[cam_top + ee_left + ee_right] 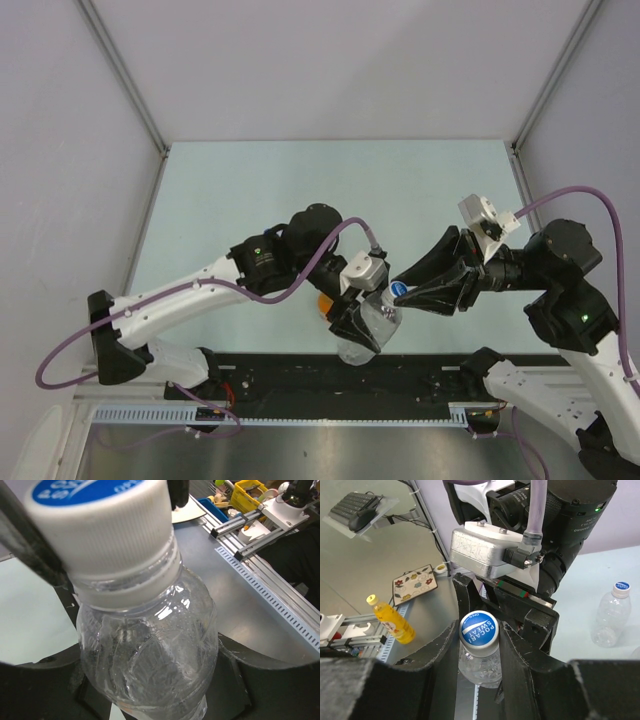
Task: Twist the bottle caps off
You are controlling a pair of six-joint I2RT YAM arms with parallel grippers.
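The left claw clenches the clear Pocari Sweat bottle by its body, bracing it against turning. The right claw pinches the blue-topped cap between its fingers, seemingly ready to twist.

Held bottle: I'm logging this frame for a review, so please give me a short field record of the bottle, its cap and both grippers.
bottle: clear plastic, crinkled
cap: blue top, white ribbed side, seated on the neck
left gripper: shut on the bottle's body
right gripper: one finger on each side of the cap, apparently clamping it
second bottle: clear, blue cap on, on the table, apart from both grippers
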